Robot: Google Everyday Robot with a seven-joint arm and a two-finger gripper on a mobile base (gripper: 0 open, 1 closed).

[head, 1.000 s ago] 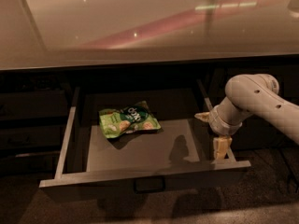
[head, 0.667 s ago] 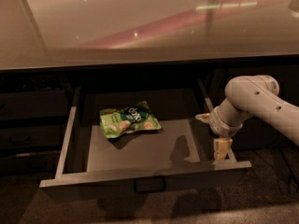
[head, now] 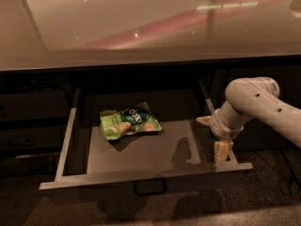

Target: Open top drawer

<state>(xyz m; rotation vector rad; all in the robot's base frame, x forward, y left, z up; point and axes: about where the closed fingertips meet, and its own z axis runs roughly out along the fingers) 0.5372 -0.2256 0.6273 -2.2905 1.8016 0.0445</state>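
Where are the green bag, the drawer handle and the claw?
Green crinkly snack bag (head: pixel 129 121): camera view, its middle.
Dark loop drawer handle (head: pixel 150 193): camera view, bottom bar.
Pale robot claw (head: pixel 223 149): camera view, tips at grey drawer's (head: pixel 141 155) right rim.

Top drawer (head: pixel 141 155) grey, pulled out; gripper (head: pixel 222 149) at right front corner

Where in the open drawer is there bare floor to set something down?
The wide dark grey top drawer has bare floor between the green snack bag and its front wall, and from the bag to the right wall. It is crowded at the front right corner, where the cream robot hand sits at the right wall.
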